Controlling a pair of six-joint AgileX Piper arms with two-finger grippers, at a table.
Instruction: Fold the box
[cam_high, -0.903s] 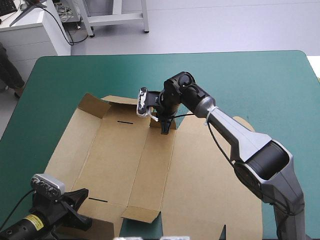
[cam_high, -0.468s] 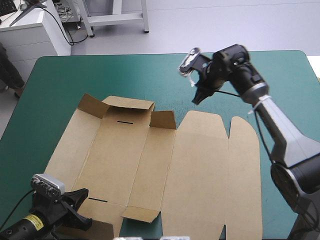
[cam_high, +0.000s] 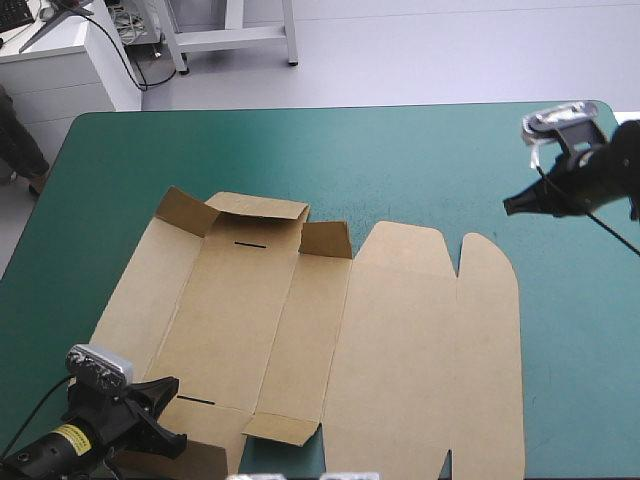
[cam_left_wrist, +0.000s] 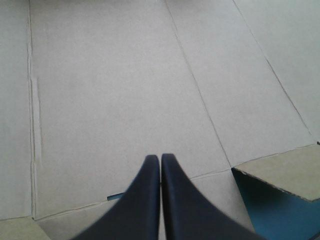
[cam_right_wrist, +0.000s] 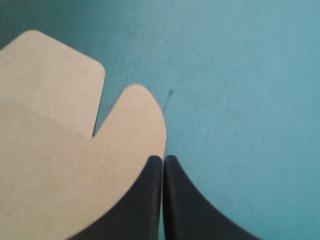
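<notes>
Right gripper (cam_high: 510, 205) has swung clear rightward, closed and empty; far flap (cam_high: 326, 240) of the box (cam_high: 400, 340) stays raised, so the crease holds; left gripper (cam_left_wrist: 160, 156) is closed, just hovering over the board.

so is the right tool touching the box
Apart. The high view shows the right tool with bare teal-green cover between it and the box.

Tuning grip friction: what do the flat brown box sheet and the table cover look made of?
The brown board box: likely cardboard, matte; pressed creases, cut slots. The teal-green table cover: matte, faintly scuffed; rubber or fabric mat, can't tell.
</notes>
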